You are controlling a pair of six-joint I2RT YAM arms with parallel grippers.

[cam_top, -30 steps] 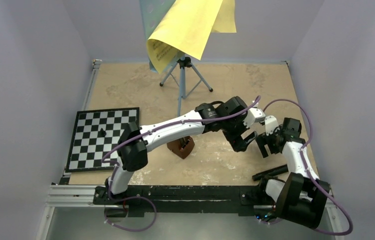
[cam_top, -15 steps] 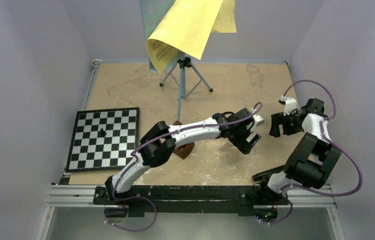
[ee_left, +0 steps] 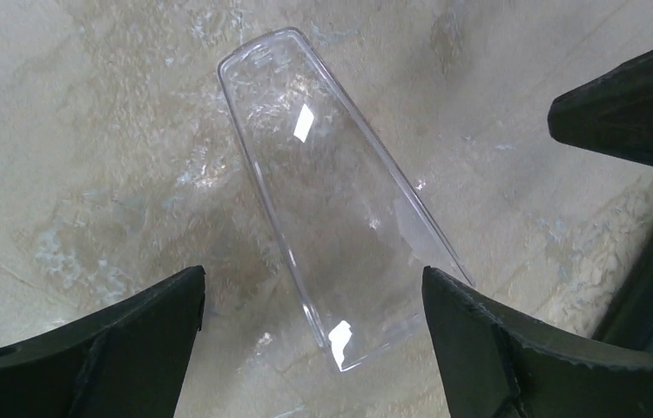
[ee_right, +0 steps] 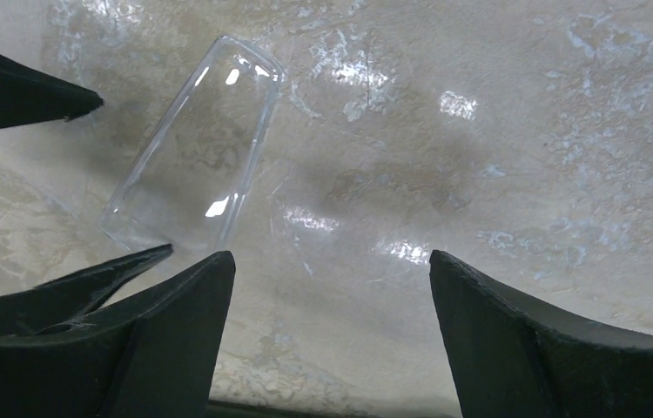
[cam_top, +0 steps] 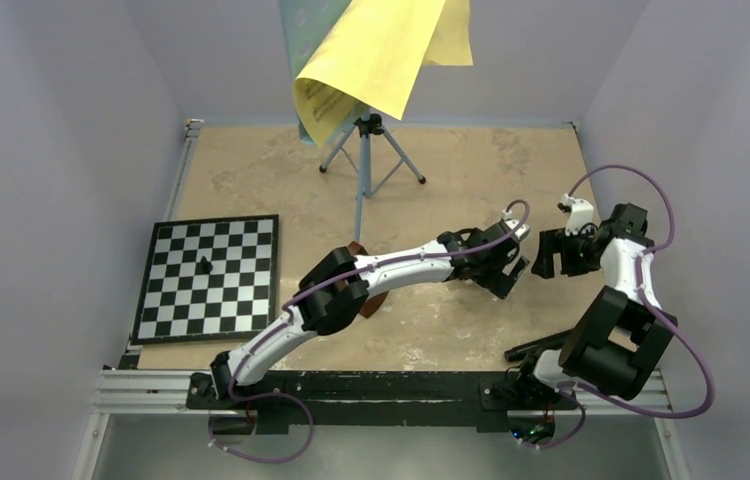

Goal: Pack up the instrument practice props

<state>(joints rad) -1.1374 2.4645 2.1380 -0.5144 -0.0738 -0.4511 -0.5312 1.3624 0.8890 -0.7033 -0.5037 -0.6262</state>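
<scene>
Left claw (ee_left: 310, 287) released, spread wide, empty, low over clear tapered plastic cover (ee_left: 340, 200) lying flat on mottled beige table (cam_top: 471, 170). Right claw (ee_right: 327, 261) also spread, empty, just beside cover, facing left claw. Small brown pyramid-shaped metronome (cam_top: 375, 300) on table mid-left, partly hidden under left forearm. Yellow sheets (cam_top: 381, 55) with printed music staves draped over light-blue music stand (cam_top: 365, 165) on thin tripod legs, far table edge. Print too small to read. Black-and-white chessboard (cam_top: 206, 278) with small black piece (cam_top: 205, 265) at left.
</scene>
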